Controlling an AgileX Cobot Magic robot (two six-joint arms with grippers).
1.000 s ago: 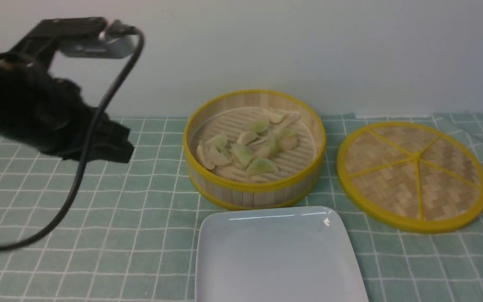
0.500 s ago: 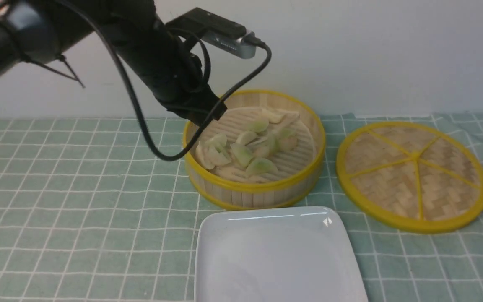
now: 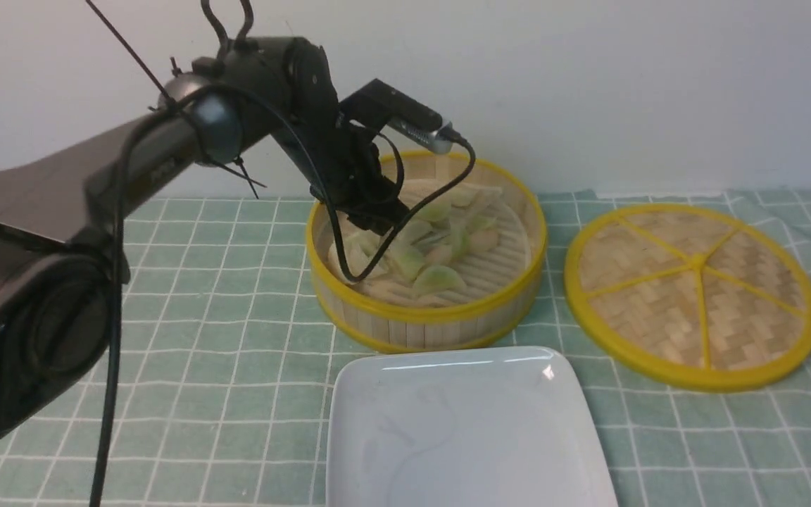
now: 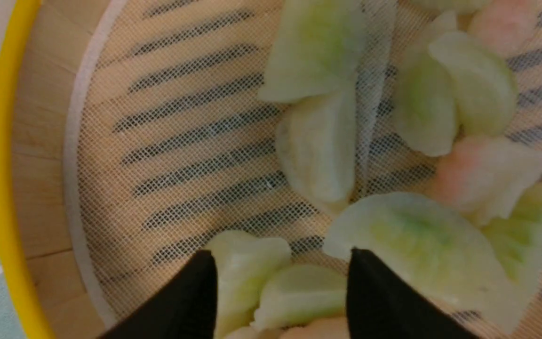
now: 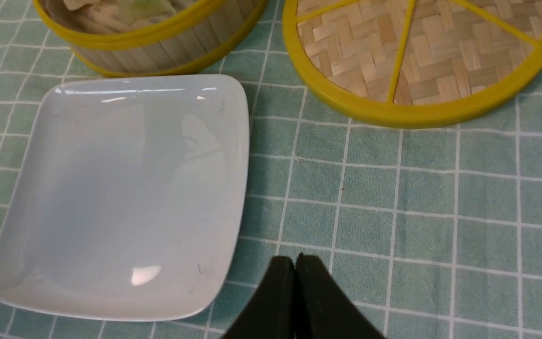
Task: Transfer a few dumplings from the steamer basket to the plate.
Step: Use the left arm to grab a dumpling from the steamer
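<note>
Listing changes first, then stock.

Left arm (image 3: pixel 131 162): a second ago it stood well left of the basket (image 3: pixel 426 320), clear of it. Half a second ago its end hung over the basket's left rim. Now it reaches down inside the basket, cable trailing over the near-left rim.

Left claw (image 4: pixel 280 282): open. Its two black fingertips (image 4: pixel 195 292) stand apart, low over the basket floor, with two pale green dumplings lying in the gap. Whether the tips touch them cannot be told.

Dumplings (image 3: pixel 437 278): all in the basket, none shifted since the earlier frames. Small crescents, translucent and soft-edged. Most are tinted pale green, and at least two are pinkish (image 4: pixel 482 174). They lie loosely heaped, some overlapping, from the basket's middle toward its left side. Under them is a white mesh liner (image 4: pixel 181 141) over the slatted floor.

Basket: round, shallow, with a light wood wall and yellow rims top and bottom. Place unchanged.

Plate (image 3: pixel 462 436): glossy white, squarish with rounded corners, just in front of the basket on the robot's side. Nothing on it, as before.

Lid (image 3: pixel 694 292): flat, woven, with a yellow rim and spokes. It lies to the basket's right, not touching it. Unmoved.

Right claw (image 5: pixel 295 268): closed, fingertips pressed together, gripping nothing. It hangs over the cloth on the robot's side of the basket, off toward the lid.

Table (image 3: pixel 201 338): covered by a green cloth with white grid lines.
</note>
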